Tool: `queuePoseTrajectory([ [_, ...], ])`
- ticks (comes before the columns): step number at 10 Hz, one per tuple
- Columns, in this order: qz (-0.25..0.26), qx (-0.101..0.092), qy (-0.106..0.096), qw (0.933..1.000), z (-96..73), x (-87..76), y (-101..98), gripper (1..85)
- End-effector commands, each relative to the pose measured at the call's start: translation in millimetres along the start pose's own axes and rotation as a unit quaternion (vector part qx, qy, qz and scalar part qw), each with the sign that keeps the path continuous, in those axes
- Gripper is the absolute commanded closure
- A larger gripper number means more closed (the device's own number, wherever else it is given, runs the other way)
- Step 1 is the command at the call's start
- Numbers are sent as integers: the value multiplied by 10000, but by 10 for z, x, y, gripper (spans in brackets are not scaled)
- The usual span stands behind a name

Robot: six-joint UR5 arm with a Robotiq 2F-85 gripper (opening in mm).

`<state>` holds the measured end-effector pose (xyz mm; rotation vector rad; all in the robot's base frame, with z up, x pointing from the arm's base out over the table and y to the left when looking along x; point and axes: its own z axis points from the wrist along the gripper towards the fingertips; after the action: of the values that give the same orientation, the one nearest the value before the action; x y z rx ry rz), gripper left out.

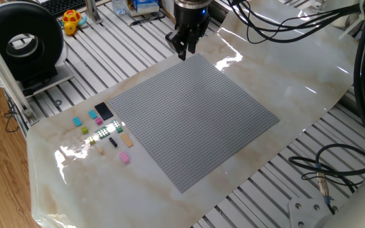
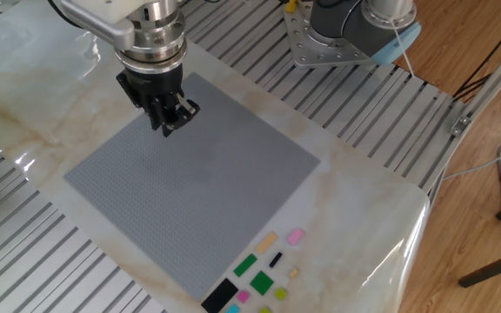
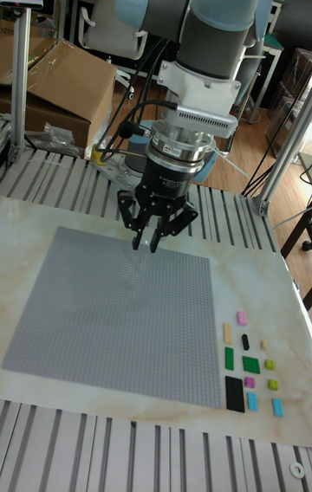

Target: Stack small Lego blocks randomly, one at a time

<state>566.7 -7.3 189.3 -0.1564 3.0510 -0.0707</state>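
Nothing is stacked yet, from what I can see: the small Lego blocks (image 1: 104,130) lie loose in a cluster on the marble top, well away from the pincer (image 1: 183,49), which hangs over the far corner of the grey baseplate (image 1: 192,117) with its fingers drawn close together and nothing between them. The baseplate under it carries no brick. The marble-look sheet (image 1: 309,76) rests on a slatted metal bench, with a chair (image 3: 102,29) and a cardboard box (image 3: 52,102) behind the arm.
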Motion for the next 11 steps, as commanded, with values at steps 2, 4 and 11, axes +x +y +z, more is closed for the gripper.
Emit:
queuePoseTrajectory([
  [2, -69, -34, -102, 9999, -3, -50, 12, 800],
  [4, -119, -70, -52, 9999, -4, -24, 31, 800],
  [11, -175, -455, -107, 9988, -15, -49, 231, 640],
])
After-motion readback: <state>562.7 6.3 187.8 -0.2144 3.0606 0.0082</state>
